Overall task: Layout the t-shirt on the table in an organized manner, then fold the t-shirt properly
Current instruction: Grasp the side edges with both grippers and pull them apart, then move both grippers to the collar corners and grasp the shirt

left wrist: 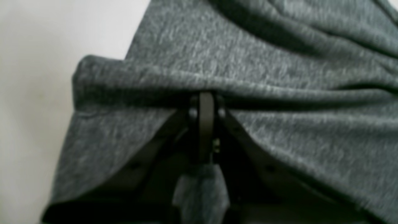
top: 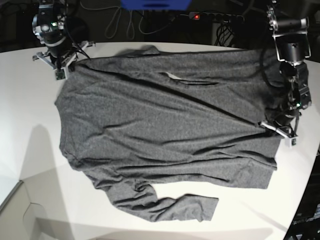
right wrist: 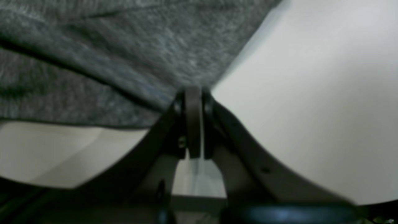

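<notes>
The dark heather-grey t-shirt [top: 165, 120] lies spread across the white table [top: 30, 115], with one long sleeve [top: 165, 202] folded along its near side. My left gripper [top: 268, 125] sits at the shirt's right edge. In the left wrist view the left gripper [left wrist: 206, 101] is shut on a ridge of the t-shirt [left wrist: 248, 56], and both fingers lie over the cloth. My right gripper [top: 69, 63] is at the shirt's far left corner. The right wrist view shows the right gripper [right wrist: 193, 95] shut on the edge of the t-shirt [right wrist: 108, 62], above the table [right wrist: 311, 93].
Cables and a power strip [top: 215, 17] run behind the table's far edge, beside a blue object [top: 155, 4]. The table's curved edge [top: 305, 190] passes close to the left arm. A seam or step in the surface [top: 20, 187] shows at the near left.
</notes>
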Robot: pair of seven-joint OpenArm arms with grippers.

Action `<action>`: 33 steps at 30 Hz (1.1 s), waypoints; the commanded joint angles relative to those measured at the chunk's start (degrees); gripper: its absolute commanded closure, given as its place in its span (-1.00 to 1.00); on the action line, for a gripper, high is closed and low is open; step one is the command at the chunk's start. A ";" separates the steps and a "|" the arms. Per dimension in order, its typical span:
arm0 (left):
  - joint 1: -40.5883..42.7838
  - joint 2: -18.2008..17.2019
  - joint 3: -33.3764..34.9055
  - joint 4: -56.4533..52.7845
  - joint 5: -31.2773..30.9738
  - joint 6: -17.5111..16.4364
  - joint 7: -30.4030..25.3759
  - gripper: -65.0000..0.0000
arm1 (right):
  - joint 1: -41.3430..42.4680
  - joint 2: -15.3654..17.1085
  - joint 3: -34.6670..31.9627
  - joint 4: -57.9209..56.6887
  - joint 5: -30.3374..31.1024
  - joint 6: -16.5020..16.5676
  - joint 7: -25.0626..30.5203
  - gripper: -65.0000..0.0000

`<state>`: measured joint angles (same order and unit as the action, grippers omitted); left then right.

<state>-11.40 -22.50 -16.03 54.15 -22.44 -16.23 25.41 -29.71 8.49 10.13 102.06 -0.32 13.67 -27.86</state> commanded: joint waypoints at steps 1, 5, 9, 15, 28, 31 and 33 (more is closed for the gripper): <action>-1.04 -1.19 -0.36 2.16 -0.46 0.10 -1.19 1.00 | 0.13 0.43 0.29 1.90 0.10 -0.09 1.44 1.00; -1.30 -1.10 -0.36 6.03 -0.46 0.10 -1.19 1.00 | 0.48 0.08 0.29 3.57 0.10 -0.09 1.44 1.00; -1.39 -1.01 -0.36 10.16 -0.46 0.10 -1.10 1.00 | 0.66 0.08 0.29 3.65 0.10 -0.09 1.79 1.00; 2.65 -1.01 -3.18 21.15 -0.46 0.10 10.42 1.00 | 0.40 -0.01 -0.24 6.03 0.10 -0.09 1.79 1.00; 30.78 11.64 -29.46 51.30 -0.29 0.01 28.26 0.23 | 0.04 -1.06 -0.59 9.02 0.27 8.97 1.44 1.00; 37.02 14.90 -30.25 55.17 0.15 0.01 28.35 -0.05 | 0.04 -1.94 -0.59 9.02 0.27 11.69 1.35 1.00; 40.10 16.04 -30.34 55.52 0.15 0.01 27.91 -0.15 | -0.31 -2.03 -0.68 9.02 0.27 12.22 1.35 0.92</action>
<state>28.73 -5.63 -46.00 108.64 -22.04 -16.34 54.57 -29.76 5.87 9.15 110.00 -0.45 25.76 -27.73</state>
